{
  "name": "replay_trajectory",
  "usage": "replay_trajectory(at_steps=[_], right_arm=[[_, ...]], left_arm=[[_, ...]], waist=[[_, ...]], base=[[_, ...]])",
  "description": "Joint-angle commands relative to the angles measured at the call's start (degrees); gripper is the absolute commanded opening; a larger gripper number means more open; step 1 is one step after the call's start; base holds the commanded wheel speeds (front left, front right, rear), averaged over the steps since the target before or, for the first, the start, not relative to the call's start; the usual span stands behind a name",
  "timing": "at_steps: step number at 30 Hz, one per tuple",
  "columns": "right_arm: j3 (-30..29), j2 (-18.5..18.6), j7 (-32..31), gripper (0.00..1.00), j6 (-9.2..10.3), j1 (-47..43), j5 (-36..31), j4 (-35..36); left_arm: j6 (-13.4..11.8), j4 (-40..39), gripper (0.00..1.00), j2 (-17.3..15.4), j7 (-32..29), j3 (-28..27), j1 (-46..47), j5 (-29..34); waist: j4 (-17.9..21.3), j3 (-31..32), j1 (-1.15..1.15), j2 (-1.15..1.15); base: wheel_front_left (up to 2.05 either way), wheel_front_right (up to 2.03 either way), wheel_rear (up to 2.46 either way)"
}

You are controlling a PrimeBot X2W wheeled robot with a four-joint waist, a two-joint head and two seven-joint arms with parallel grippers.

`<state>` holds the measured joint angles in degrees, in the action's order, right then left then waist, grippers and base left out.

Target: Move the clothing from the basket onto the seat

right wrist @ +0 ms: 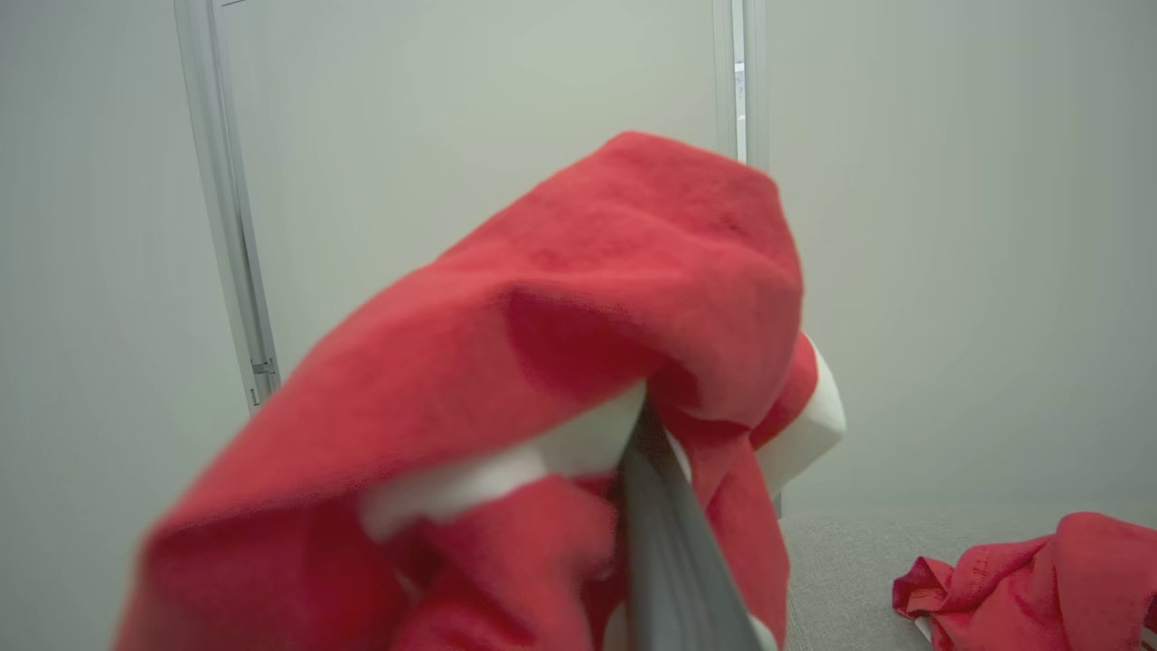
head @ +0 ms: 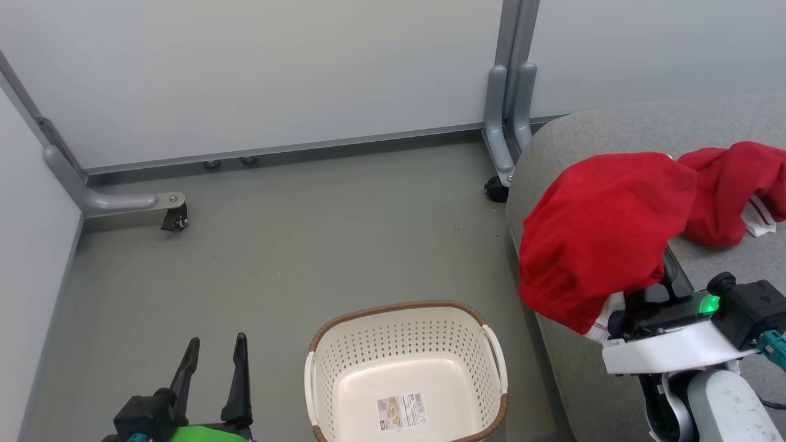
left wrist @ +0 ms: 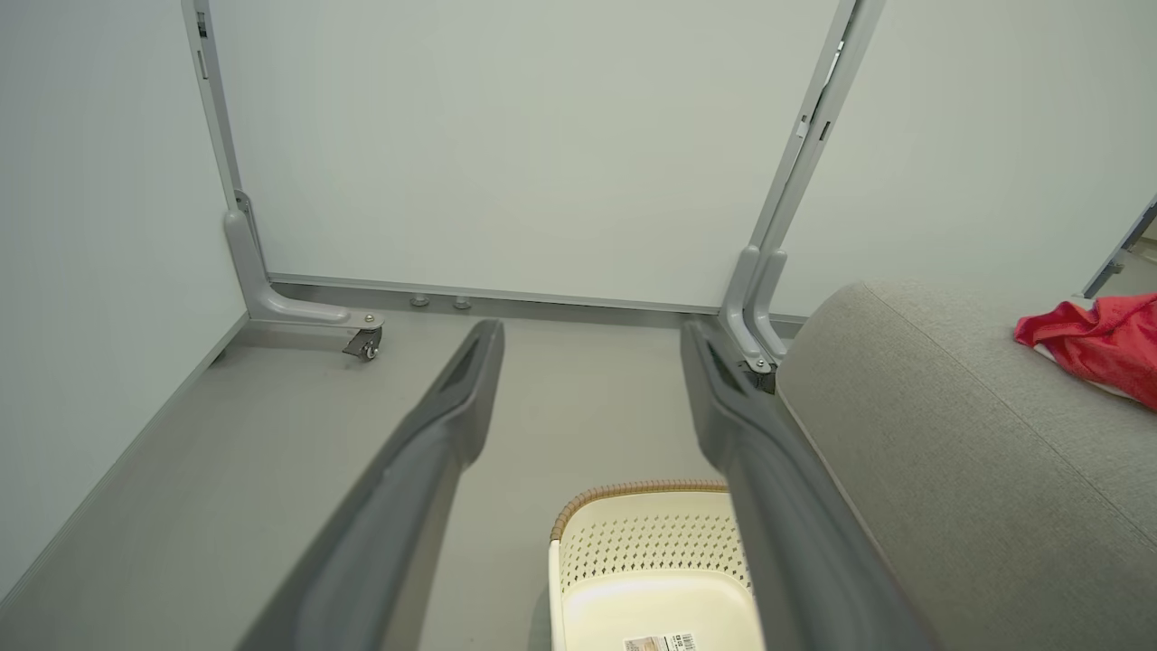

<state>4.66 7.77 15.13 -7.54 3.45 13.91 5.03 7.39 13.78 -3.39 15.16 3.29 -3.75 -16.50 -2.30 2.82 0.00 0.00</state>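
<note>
A: Why does the red garment (head: 605,233) hang above the seat's (head: 589,132) edge?
B: The right gripper (right wrist: 655,470) pinches it, likely to drop it beside the other garment (head: 731,190). The basket (head: 393,309) holds no clothes; the left gripper (head: 217,350) stands wide, idle.

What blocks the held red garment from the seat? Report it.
Nothing visible does. The right gripper holds the red garment at the edge of the seat, with bare seat beside it; the other garment lies farther along.

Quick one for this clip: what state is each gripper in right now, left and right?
Left gripper: open, holding nothing, beside the basket.
Right gripper: shut on a red garment, near the edge of the seat.
</note>
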Motion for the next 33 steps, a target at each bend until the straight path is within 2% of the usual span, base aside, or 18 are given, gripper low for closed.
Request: replay_trajectory(at_steps=[1,11,18,24,33], right_arm=[[-0.12,-0.19,0.02,0.0,0.1,-0.48,-0.13,0.14],[-0.03,-0.26,0.02,0.0,0.1,0.57,0.07,0.16],[-1.24,-0.04,0.02,0.0,0.1,1.26,0.3,0.67],[-1.86,0.54,0.02,0.0,0.1,1.76,0.09,1.09],[-3.24,1.1,0.02,0.0,0.1,2.53,0.31,1.6]], left_arm=[[0.18,0.14,1.0,0.02,-0.03,-0.39,-0.58,0.42],[0.19,-0.07,1.0,0.4,-0.03,0.21,0.48,0.24],[0.19,-0.93,1.0,0.44,-0.03,1.04,0.43,-0.96],[0.19,-1.13,1.0,0.44,-0.03,0.9,0.77,-1.82],[0.19,-1.37,1.0,0.43,-0.02,1.17,1.74,-2.41]], waist=[[0.1,-0.1,0.0,0.0],[0.98,-0.27,0.0,0.0],[3.83,-0.58,0.0,0.0],[8.06,-1.05,0.0,0.0],[16.84,-2.55,0.0,0.0]], base=[[0.0,0.0,0.0],[0.0,0.0,0.0],[0.0,0.0,0.0],[0.0,0.0,0.0],[0.0,0.0,0.0]])
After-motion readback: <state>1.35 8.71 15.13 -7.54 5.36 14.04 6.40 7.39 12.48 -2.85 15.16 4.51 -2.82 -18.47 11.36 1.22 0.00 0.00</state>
